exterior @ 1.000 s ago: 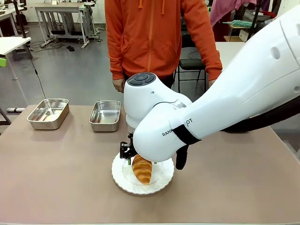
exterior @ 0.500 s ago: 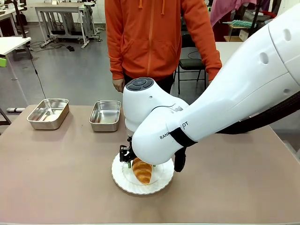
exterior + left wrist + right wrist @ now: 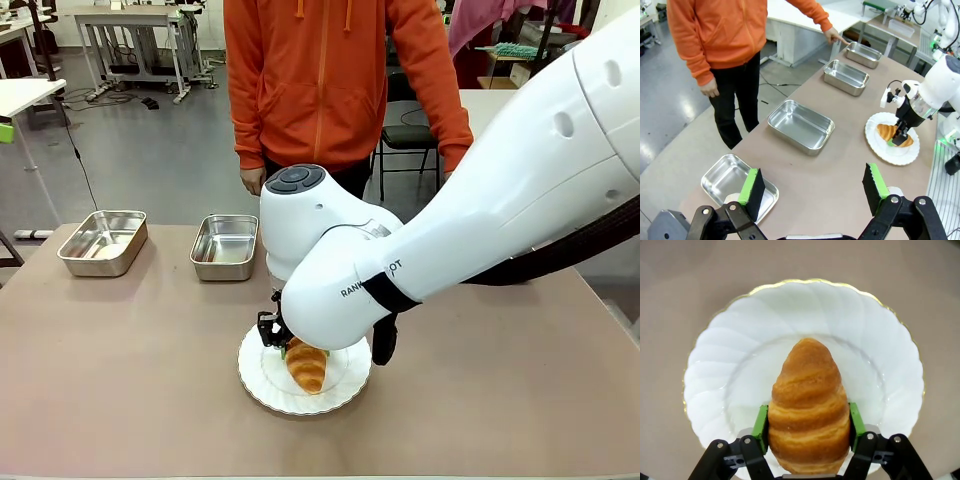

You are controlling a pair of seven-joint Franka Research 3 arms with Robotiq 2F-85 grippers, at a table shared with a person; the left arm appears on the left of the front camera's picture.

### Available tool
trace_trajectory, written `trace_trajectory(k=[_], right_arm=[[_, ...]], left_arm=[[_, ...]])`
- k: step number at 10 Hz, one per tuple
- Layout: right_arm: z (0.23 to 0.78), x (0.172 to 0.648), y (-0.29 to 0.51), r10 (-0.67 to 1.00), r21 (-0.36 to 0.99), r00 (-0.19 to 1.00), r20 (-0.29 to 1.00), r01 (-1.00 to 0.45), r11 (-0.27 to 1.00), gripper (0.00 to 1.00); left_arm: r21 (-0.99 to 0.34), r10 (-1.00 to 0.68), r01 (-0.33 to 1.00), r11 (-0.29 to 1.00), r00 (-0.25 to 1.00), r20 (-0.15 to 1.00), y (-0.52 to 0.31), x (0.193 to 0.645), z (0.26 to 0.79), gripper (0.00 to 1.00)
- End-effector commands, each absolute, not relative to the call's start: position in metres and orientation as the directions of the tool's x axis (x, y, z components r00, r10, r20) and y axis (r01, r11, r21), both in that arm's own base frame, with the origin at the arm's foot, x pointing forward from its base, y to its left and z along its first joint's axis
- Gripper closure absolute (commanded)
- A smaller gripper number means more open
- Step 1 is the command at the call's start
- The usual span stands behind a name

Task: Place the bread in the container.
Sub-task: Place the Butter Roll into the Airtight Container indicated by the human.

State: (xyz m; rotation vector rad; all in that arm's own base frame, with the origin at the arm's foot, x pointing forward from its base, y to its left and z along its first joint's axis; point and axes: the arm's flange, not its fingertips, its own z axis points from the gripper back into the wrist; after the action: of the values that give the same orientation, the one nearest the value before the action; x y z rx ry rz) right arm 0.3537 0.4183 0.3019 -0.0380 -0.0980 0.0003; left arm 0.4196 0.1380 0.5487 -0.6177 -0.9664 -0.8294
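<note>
The bread (image 3: pixel 809 410), a golden-brown croissant, lies on a round white plate (image 3: pixel 740 350) with my right gripper (image 3: pixel 809 422) shut on it, green pads pressed to both its sides. From the front, the bread (image 3: pixel 306 366) and right gripper (image 3: pixel 289 349) sit under the big white arm. Two steel containers (image 3: pixel 225 246) (image 3: pixel 103 241) stand at the back left. In the left wrist view my left gripper (image 3: pixel 815 182) hangs open and high above the table, with a row of several containers (image 3: pixel 801 126) and the bread (image 3: pixel 888 133) beyond it.
A person in an orange hoodie stands at the far side. In the left wrist view their hand (image 3: pixel 832 35) points by the farthest tray (image 3: pixel 863 54). Bare table surface lies left and right of the plate (image 3: pixel 255 385).
My right gripper came down a little over the plate and its fingers went from open to shut on the bread. The bread stays on the plate.
</note>
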Motion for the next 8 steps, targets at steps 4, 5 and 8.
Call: trace_trajectory(k=[4,5,8], right_arm=[[0.302,0.354,0.419,0.016,-0.019,0.993,0.12,-0.014,1.0,0.27],[0.302,0.354,0.419,0.005,-0.033,0.995,0.101,-0.002,0.999,0.27],[0.345,0.366,0.403,0.034,0.005,0.992,0.121,-0.035,0.999,0.27]], left_arm=[[-0.085,-0.327,0.836,0.543,0.304,0.895,0.137,0.418,0.55,0.0],[-0.085,-0.327,0.836,0.543,0.304,0.895,0.137,0.418,0.55,0.0],[-0.085,-0.327,0.836,0.543,0.304,0.895,0.137,0.418,0.55,0.0]])
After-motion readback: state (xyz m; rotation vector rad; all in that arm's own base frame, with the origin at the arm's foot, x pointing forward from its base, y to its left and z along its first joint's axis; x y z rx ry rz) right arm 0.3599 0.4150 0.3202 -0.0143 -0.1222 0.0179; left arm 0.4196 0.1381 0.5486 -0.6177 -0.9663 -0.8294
